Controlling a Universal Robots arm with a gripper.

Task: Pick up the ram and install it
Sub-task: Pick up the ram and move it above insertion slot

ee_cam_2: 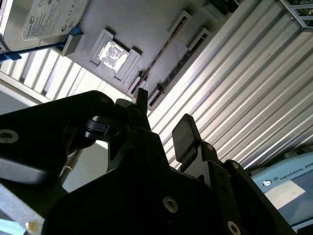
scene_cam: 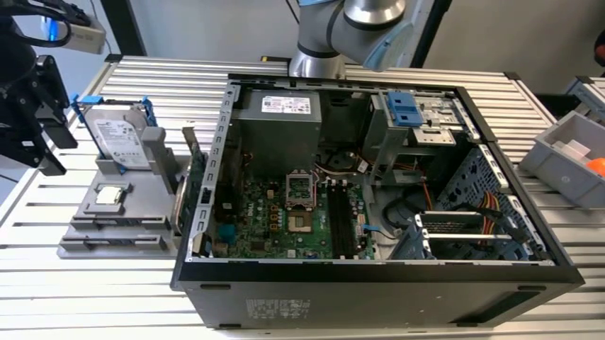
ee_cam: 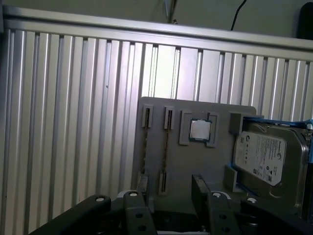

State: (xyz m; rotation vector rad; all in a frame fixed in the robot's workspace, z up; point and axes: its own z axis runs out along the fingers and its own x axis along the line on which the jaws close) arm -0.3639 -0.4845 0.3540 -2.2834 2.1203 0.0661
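End effector: open wide, nothing between the fingers; both dark pads are bare in both wrist views.
Height: it hangs clear above the desk, touching nothing.
Ram: below and just ahead of the end effector, seated in a slot of the grey fixture tray. It shows as a thin dark line, edge-on; chips and label cannot be made out.
Ram attitude: it stands on one long edge, with the thin edge facing up toward the end effector.
Ram long axis: level with the desk and running straight away from the end effector, from the tray's near edge to its far edge. It is parallel to the desk ribs.
Alignment: in the first wrist view the line of the ram falls between the two fingers, and the finger gap lies crosswise to the stick's long axis.
Contact: none; ram and fingers are well apart.
Neighbour slot: just beside the ram and parallel to it, on the side away from the processor chip.
Processor chip: flat in its pocket, just beside the ram on the other side.
Hard drive: beyond the chip, propped in blue rails on the same tray.
Computer case: lid off, board exposed, well apart from the end effector in the exterior view.
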